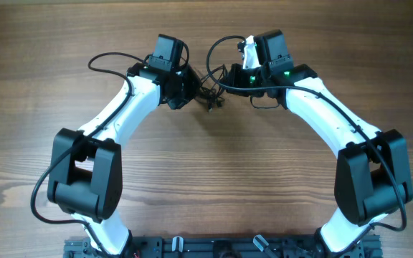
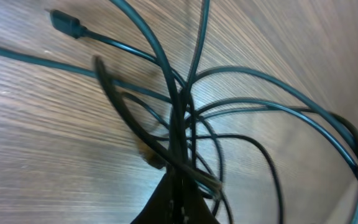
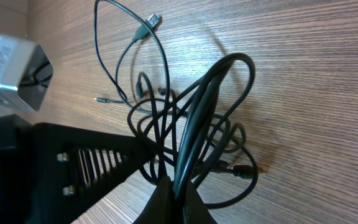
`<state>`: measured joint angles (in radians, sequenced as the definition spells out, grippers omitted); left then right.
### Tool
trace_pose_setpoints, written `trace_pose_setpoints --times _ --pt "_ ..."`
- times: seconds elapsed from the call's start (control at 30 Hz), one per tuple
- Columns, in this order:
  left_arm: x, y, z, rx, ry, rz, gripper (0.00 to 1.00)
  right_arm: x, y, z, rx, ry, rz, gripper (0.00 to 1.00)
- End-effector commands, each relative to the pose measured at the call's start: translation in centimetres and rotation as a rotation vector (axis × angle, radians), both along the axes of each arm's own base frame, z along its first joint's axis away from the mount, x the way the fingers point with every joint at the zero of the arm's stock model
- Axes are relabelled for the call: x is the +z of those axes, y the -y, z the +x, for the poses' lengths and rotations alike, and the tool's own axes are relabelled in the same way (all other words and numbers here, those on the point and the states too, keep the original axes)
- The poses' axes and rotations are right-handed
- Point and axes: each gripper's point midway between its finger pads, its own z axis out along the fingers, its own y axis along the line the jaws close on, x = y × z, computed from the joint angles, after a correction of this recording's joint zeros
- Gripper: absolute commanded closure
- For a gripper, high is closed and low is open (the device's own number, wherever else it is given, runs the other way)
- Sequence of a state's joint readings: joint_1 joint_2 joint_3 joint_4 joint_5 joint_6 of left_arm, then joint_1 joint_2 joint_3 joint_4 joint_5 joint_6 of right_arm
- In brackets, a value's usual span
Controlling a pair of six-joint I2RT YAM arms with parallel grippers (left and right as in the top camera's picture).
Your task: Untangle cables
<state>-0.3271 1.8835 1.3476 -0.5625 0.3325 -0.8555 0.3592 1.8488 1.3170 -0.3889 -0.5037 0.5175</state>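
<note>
Overhead, the thin black cables (image 1: 211, 92) form a small knotted clump at the far middle of the brown wood-grain table (image 1: 214, 172), strung between both claws. The left gripper (image 1: 189, 90) meets the clump's left side, pinched tight on a few strands. The right gripper (image 1: 232, 77) clamps a folded bundle of loops on its right side. Neither arm is nearer. The knot's long axis runs left to right, so the next move probably turns on drawing the claws apart along that line.
</note>
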Motion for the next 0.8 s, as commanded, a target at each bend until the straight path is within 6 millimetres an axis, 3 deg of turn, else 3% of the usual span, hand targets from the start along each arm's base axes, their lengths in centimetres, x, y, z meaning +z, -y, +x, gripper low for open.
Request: trace_pose_setpoints --times 0.0,0.2,0.43,0.77 --pt "5.0 1.4 0.3 -0.148 0.119 -0.177 0.96 -0.8 0.3 0.0 0.004 0.000 -0.027 0.96" --pt "11.5 -0.8 1.7 -0.168 0.267 -0.366 0.96 -1.1 0.6 -0.1 -0.006 -0.011 -0.047 0.96" --pt "18.9 -4.0 1.6 -0.259 0.387 -0.674 0.96 -1.2 0.7 -0.1 -0.009 -0.010 -0.051 0.96" --pt "21.3 -9.1 1.1 -0.257 0.416 -0.795 0.96 -1.5 1.4 0.4 -0.039 0.005 -0.092 0.96"
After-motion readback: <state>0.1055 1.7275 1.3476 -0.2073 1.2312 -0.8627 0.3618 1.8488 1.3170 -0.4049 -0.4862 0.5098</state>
